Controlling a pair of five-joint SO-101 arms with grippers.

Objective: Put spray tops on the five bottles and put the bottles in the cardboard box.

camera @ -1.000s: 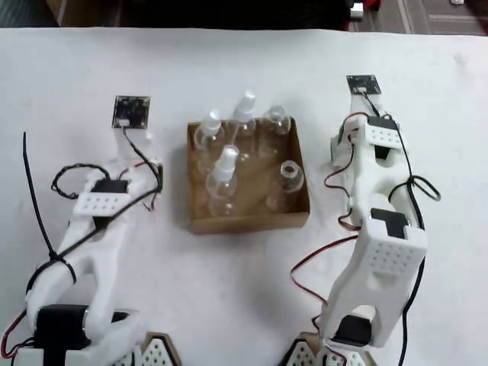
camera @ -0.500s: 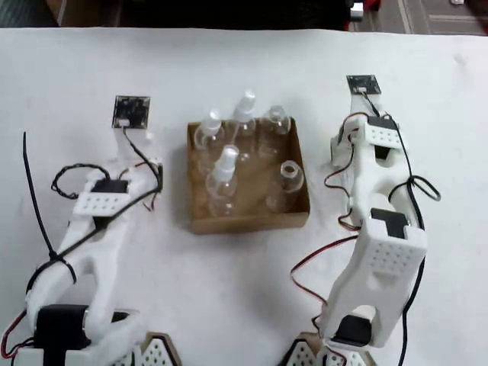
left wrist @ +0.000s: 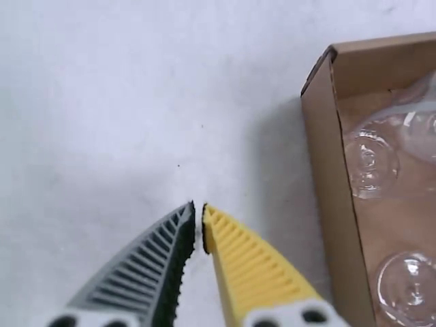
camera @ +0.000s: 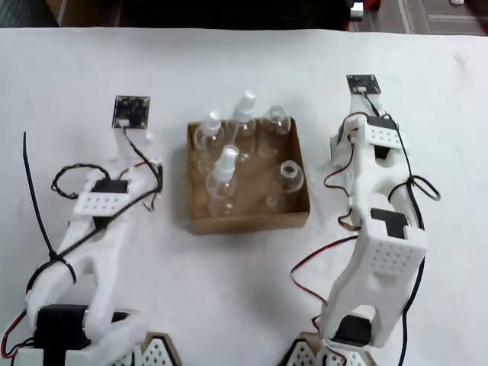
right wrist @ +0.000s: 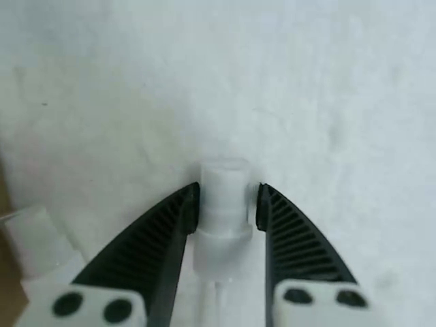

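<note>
The cardboard box [camera: 200, 223] sits mid-table holding five clear bottles. Three of them carry white spray tops [camera: 226, 158]; the two on the box's right side, one at the back [camera: 275, 120] and one at the front [camera: 290, 174], have bare necks. My right gripper [right wrist: 227, 194] is down at the table to the right of the box, shut on a white spray top [right wrist: 223, 216] lying on its side between its black fingers. A second loose spray top [right wrist: 35, 235] lies beside it. My left gripper [left wrist: 198, 216] is shut with nothing in it, over bare table left of the box [left wrist: 325, 170].
White cloth covers the table [camera: 244, 290]. Both arms flank the box, the left arm [camera: 99, 202] and the right arm [camera: 377, 175], with loose cables around them. Open table lies in front of and behind the box.
</note>
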